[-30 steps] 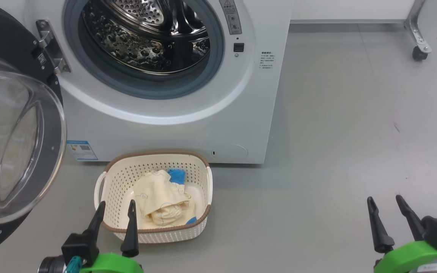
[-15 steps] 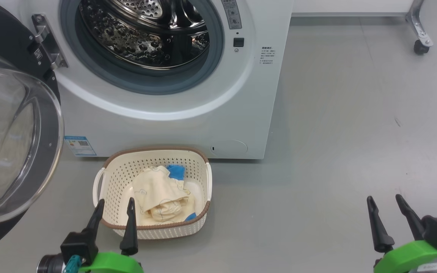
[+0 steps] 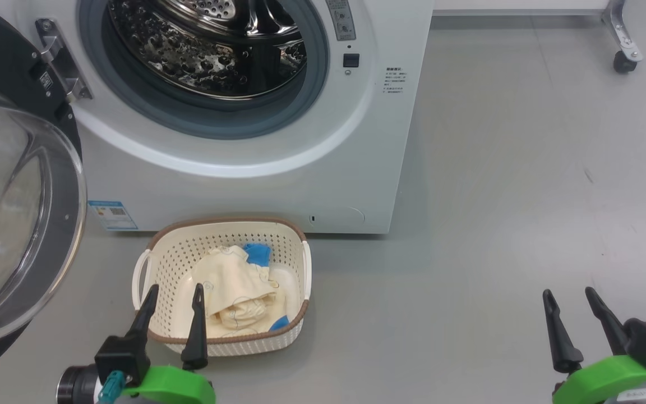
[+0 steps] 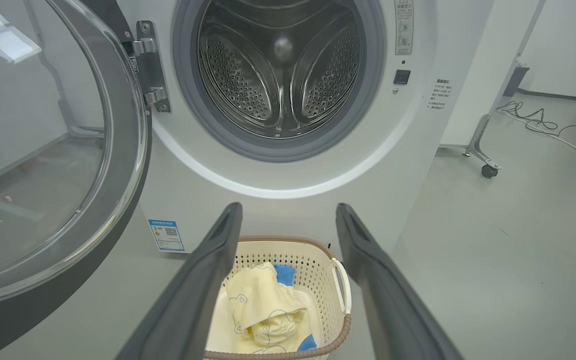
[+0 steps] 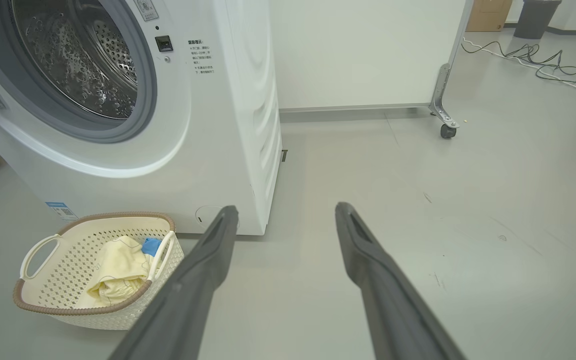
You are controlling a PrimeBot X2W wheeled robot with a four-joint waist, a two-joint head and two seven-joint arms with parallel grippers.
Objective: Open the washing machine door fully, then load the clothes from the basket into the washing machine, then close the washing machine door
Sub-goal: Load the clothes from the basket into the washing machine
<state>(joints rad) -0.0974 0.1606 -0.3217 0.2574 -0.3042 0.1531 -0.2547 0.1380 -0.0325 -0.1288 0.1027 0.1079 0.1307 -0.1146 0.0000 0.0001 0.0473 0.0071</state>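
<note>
The white washing machine (image 3: 244, 185) (image 4: 418, 165) (image 5: 208, 165) stands before me, its steel drum (image 3: 205, 39) (image 4: 280, 70) bare. Its door (image 3: 14, 213) (image 4: 43, 150) hangs swung wide at the left, glass bowl facing me. On the floor in front sits the cream basket (image 3: 284, 339) (image 4: 340, 280) (image 5: 33, 310), holding pale yellow clothes (image 3: 227, 286) (image 4: 258, 310) (image 5: 115, 270) and blue pieces (image 3: 257, 253). My left gripper (image 3: 174, 292) (image 4: 288, 210) hovers open over the basket's near left side, nothing between its fingers. Far to the right, my right gripper (image 3: 570, 294) (image 5: 285, 210) is open over bare floor.
A white panel on a metal leg with a caster (image 3: 624, 62) (image 5: 448, 131) stands behind the machine to the right. Cables (image 5: 533, 55) (image 4: 538, 120) trail over the grey floor farther back. A blue label (image 3: 112, 216) marks the machine's lower left corner.
The head camera has shifted, so machine and basket sit slightly higher and further left in the picture. My left gripper has crept a little further over the basket rim. The right gripper has moved too.
</note>
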